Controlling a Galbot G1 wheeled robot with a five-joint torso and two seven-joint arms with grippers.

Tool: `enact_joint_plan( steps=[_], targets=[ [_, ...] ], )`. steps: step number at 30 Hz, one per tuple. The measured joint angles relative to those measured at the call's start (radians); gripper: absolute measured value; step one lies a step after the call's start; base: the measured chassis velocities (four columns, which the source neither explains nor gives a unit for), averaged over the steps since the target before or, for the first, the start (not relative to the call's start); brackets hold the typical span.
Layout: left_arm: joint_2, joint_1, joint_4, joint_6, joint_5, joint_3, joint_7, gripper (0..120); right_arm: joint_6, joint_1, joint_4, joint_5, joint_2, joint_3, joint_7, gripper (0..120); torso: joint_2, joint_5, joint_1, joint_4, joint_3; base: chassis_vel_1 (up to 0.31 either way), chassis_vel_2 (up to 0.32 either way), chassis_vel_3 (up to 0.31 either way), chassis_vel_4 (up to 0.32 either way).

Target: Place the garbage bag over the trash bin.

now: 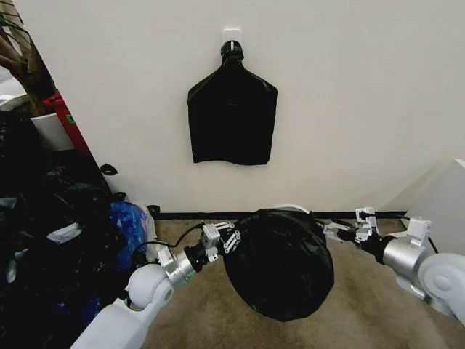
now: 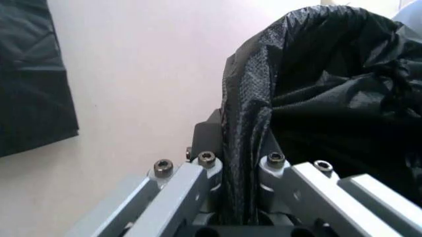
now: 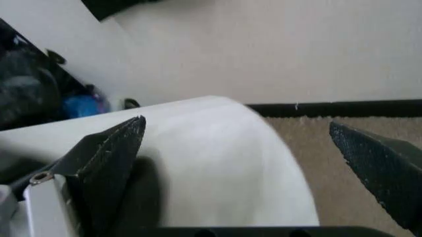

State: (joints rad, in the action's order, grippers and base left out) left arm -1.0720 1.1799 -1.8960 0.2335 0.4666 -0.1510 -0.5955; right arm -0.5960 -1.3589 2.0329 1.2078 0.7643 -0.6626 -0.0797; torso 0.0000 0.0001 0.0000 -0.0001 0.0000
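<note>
The wall [image 1: 349, 94] is filling the back of the scene, and a flat black bundle [image 1: 232, 113] is hanging on it from a white hook [image 1: 232, 33]. A big heap of dark and blue bags [image 1: 65, 240] is lying on the robot's left side. On the carpet [image 1: 363, 305], the garbage bag [image 1: 280, 262] is billowing around the trash bin [image 1: 292, 208], which is showing only a little of its cream rim behind the bag. The left gripper [image 1: 231, 238] is pinching a fold of the bag's edge between its closed fingers [image 2: 197, 170]. The right gripper [image 1: 336, 231] is standing just beside the bag's other side, its fingers [image 3: 108, 148] spread apart around the white wall of the bin, grasping nothing.
</note>
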Motion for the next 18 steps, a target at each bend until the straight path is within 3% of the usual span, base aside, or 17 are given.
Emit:
enact_joint_plan(
  steps=[9, 18],
  targets=[
    [0.009, 0.03, -0.03, -0.01, 0.006, -0.01, 0.004, 4, 0.007, 0.115, -0.088, -0.036, 0.0, 0.074, 0.012, 100, 0.0, -0.0001, 0.0, 0.0003, 0.0, 0.0, 0.0, 0.0, 0.0],
    [-0.018, -0.015, 0.067, -0.009, 0.03, -0.017, 0.017, 4, -0.003, -0.031, 0.07, 0.141, -0.04, -0.085, -0.009, 100, 0.0, -0.0003, 0.0, -0.0003, 0.0, 0.0, 0.0, 0.0, 0.0]
  ],
)
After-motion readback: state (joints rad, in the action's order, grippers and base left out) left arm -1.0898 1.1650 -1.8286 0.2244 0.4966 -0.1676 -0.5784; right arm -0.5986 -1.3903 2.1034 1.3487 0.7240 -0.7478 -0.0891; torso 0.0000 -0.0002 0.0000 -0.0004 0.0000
